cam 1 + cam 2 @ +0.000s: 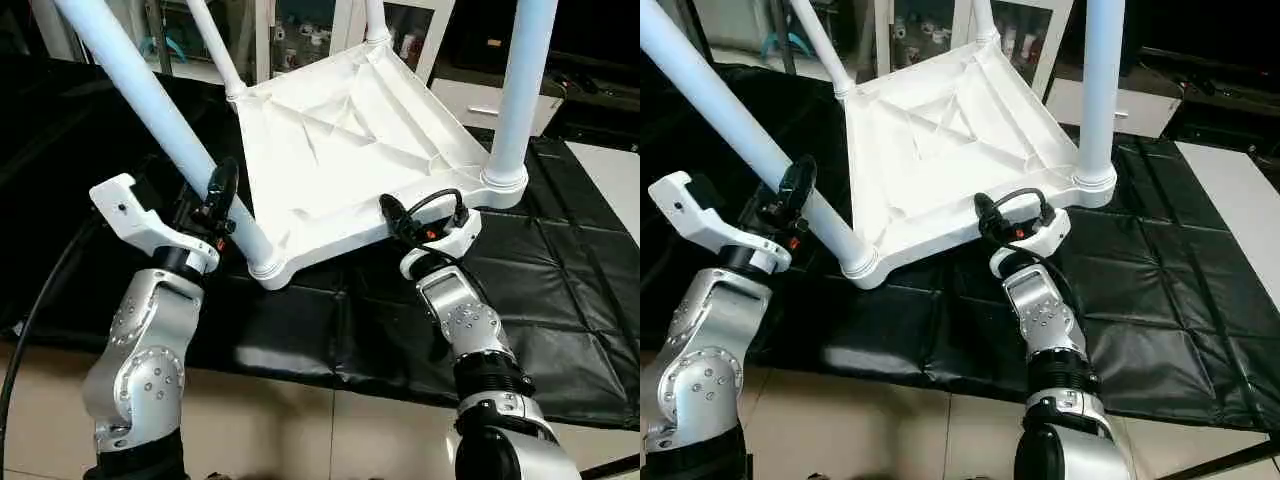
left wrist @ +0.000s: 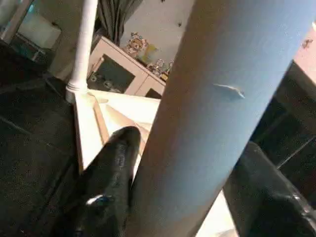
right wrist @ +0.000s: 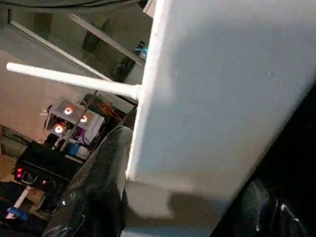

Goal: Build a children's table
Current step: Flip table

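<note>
Item 1, children's table (image 1: 340,150): I see it upside down at the centre of the black padded mat (image 1: 560,300), its white ribbed underside facing up and tilted, the near edge raised off the mat. 4 white legs stand in the corner sockets: near-left leg (image 1: 160,115), near-right leg (image 1: 522,90), far-left leg (image 1: 215,45), far-right leg (image 1: 376,20). Item 2, left gripper (image 1: 232,215): on my near left, its 2 black fingers (image 2: 111,177) sit either side of the near-left leg just above the socket, clamped around the tube. Item 3, right gripper (image 1: 405,222): at the near edge of the top, right of centre; 1 finger (image 3: 94,187) lies against the white rim with the other across it, so I read it as gripping that edge. Item 4, surroundings: pale tiled floor (image 1: 330,430) nearest me, glass-fronted cabinets (image 1: 300,35) beyond the mat.
</note>
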Available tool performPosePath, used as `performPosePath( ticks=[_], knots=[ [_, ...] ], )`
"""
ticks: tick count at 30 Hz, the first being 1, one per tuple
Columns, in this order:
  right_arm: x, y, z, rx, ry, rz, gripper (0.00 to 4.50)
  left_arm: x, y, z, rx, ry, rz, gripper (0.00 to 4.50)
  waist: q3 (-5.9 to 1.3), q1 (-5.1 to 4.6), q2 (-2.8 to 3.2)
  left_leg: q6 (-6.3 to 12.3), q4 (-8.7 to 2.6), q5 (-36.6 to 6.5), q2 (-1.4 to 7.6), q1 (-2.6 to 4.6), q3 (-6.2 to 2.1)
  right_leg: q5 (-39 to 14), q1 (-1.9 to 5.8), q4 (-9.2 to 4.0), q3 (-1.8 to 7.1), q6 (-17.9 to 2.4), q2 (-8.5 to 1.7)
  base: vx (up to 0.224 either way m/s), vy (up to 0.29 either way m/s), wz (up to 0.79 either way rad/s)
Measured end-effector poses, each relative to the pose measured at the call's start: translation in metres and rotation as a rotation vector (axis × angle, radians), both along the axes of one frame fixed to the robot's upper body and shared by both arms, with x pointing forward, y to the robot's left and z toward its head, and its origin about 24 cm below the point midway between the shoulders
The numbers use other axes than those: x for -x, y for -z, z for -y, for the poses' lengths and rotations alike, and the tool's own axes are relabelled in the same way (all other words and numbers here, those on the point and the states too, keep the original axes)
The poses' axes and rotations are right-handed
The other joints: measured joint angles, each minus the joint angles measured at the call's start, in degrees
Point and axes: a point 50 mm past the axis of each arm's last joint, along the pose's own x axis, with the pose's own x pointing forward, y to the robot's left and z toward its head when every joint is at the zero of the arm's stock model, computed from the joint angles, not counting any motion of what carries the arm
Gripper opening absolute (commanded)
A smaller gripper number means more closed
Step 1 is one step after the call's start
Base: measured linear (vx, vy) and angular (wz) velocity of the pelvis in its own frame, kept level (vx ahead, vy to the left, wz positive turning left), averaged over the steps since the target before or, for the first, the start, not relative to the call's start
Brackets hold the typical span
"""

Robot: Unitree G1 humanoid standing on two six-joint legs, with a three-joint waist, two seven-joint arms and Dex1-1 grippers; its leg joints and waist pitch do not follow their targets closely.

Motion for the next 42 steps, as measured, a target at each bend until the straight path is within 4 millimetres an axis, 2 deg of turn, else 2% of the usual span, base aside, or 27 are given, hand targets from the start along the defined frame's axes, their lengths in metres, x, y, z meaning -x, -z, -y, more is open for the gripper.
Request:
performPosePath(
  ticks=[2, 3, 6, 11, 17, 25, 31, 32, 35, 38, 42],
  knots=[
    [0.000, 0.000, -0.001, 0.005, -0.001, -0.004, 2.14, 0.000, 0.001, 0.000, 0.010, 0.003, -0.002, 3.09, 0.02, 0.02, -0.03, 0.00, -0.01, 0.00, 0.00, -0.01, 0.00, 0.00, -0.01, 0.00, -0.01, 0.00, 0.00, 0.000, 0.000, 0.00],
    [0.000, 0.000, -0.001, 0.010, -0.003, -0.003, 2.14, 0.000, 0.001, 0.000, 0.010, 0.003, -0.001, 3.40, 0.02, -0.01, -0.03, 0.00, -0.01, 0.00, 0.00, 0.00, 0.00, 0.00, -0.01, 0.00, -0.01, 0.00, 0.00, 0.000, 0.000, 0.00],
    [-0.001, -0.005, -0.001, 0.041, 0.005, 0.012, 2.14, 0.000, 0.002, -0.003, 0.004, -0.018, -0.010, 3.44, 0.03, 0.03, -0.04, 0.00, -0.01, 0.00, 0.00, -0.02, 0.00, 0.00, -0.03, 0.01, -0.01, 0.00, 0.00, 0.000, 0.000, 0.00],
    [-0.010, -0.031, 0.009, 0.171, 0.056, 0.100, 2.14, -0.002, 0.005, -0.011, -0.036, -0.075, -0.031, 3.86, 0.06, 0.67, -0.18, -0.01, 0.00, 0.02, 0.00, -0.07, 0.00, 0.01, -0.02, 0.01, -0.04, 0.03, -0.03, 0.000, 0.000, 0.00],
    [-0.014, -0.056, 0.028, 0.299, 0.119, 0.167, 2.13, -0.003, -0.005, -0.021, -0.052, -0.143, 0.031, 3.85, 0.14, 1.84, -0.59, 0.01, 0.01, 0.18, 0.00, -0.25, 0.01, 0.00, -0.03, 0.00, -0.12, 0.05, -0.02, 0.000, 0.000, 0.00],
    [-0.012, -0.076, 0.048, 0.431, 0.200, 0.213, 2.09, -0.005, -0.009, -0.036, -0.083, -0.268, 0.056, 3.85, 0.28, 1.95, -0.83, 0.02, 0.03, 0.20, 0.00, -0.30, 0.01, 0.01, -0.06, 0.01, -0.14, 0.06, -0.02, 0.000, 0.000, 0.00],
    [0.001, -0.091, 0.083, 0.626, 0.308, 0.238, 2.01, 0.002, -0.006, -0.072, -0.106, -0.480, 0.023, 3.85, 0.31, 2.41, -1.02, 0.02, 0.06, 0.20, -0.02, -0.31, 0.01, 0.02, -0.04, 0.00, -0.12, 0.10, 0.01, 0.000, 0.000, 0.00],
    [0.004, -0.093, 0.090, 0.667, 0.331, 0.238, 2.01, 0.005, -0.002, -0.081, -0.106, -0.525, 0.002, 3.85, 0.34, 2.41, -1.08, 0.01, 0.07, 0.21, -0.01, -0.31, 0.01, 0.04, -0.05, 0.00, -0.11, 0.13, 0.01, 0.000, 0.000, 0.00],
    [0.010, -0.096, 0.094, 0.746, 0.361, 0.233, 1.95, 0.007, 0.006, -0.085, -0.117, -0.554, -0.034, 3.85, 0.39, 2.24, -1.27, -0.02, 0.11, 0.23, 0.01, -0.31, -0.01, 0.09, -0.07, 0.01, -0.09, 0.20, 0.00, 0.000, 0.000, 0.00],
    [0.011, -0.099, 0.092, 0.779, 0.381, 0.221, 1.94, 0.006, 0.007, -0.082, -0.120, -0.540, -0.037, 3.85, 0.42, 1.57, -1.33, -0.06, 0.21, 0.25, 0.01, -0.55, -0.03, 0.20, -0.34, 0.02, -0.08, 0.30, 0.00, 0.000, 0.000, 0.00],
    [0.018, -0.100, 0.094, 0.794, 0.418, 0.194, 1.93, 0.002, 0.005, -0.073, -0.144, -0.478, -0.018, 3.85, 0.43, 1.35, -1.33, -0.05, 0.26, 0.26, 0.03, -0.67, -0.06, 0.27, -0.44, 0.02, -0.08, 0.22, 0.01, 0.000, 0.000, 0.00]
  ],
)
